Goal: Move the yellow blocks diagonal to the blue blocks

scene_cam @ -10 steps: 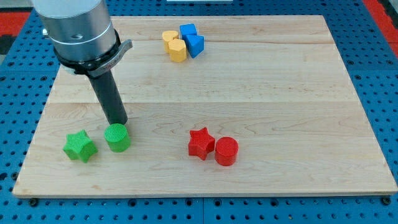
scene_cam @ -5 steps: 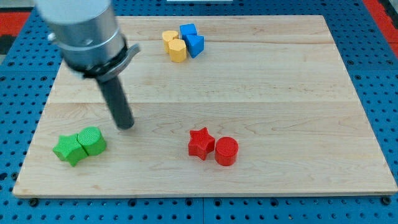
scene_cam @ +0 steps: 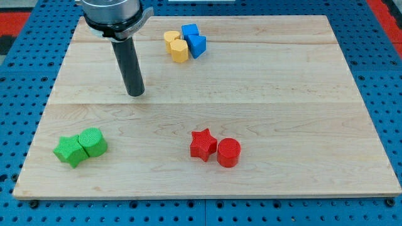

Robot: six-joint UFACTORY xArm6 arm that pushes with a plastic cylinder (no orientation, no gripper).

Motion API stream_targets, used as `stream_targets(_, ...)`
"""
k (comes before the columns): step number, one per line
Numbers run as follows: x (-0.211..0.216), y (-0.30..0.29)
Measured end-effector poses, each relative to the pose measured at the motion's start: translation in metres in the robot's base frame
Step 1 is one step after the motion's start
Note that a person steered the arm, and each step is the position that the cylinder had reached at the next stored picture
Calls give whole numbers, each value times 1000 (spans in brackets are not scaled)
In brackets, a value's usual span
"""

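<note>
Two yellow blocks sit touching near the view's top centre: a small one (scene_cam: 170,37) and a rounded one (scene_cam: 179,51) just below it. Two blue blocks touch them on the right: a cube-like one (scene_cam: 190,31) and a wedge-like one (scene_cam: 198,44). My tip (scene_cam: 135,94) rests on the board to the lower left of this cluster, well apart from it, touching no block.
A green star (scene_cam: 68,150) and a green cylinder (scene_cam: 93,142) touch at the lower left. A red star (scene_cam: 203,145) and a red cylinder (scene_cam: 228,152) touch at the bottom centre. The wooden board (scene_cam: 282,94) lies on a blue pegboard.
The green cylinder was pushed left against the green star. My tip then moved up and slightly right, away from the green blocks toward the yellow and blue cluster.
</note>
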State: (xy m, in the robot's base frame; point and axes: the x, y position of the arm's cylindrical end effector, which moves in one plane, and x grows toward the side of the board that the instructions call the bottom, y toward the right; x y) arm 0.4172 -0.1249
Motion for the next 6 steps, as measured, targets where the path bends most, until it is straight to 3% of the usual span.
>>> stream_targets(3,-37,-16)
stream_targets(4,-68,-36)
stream_targets(6,-79,-44)
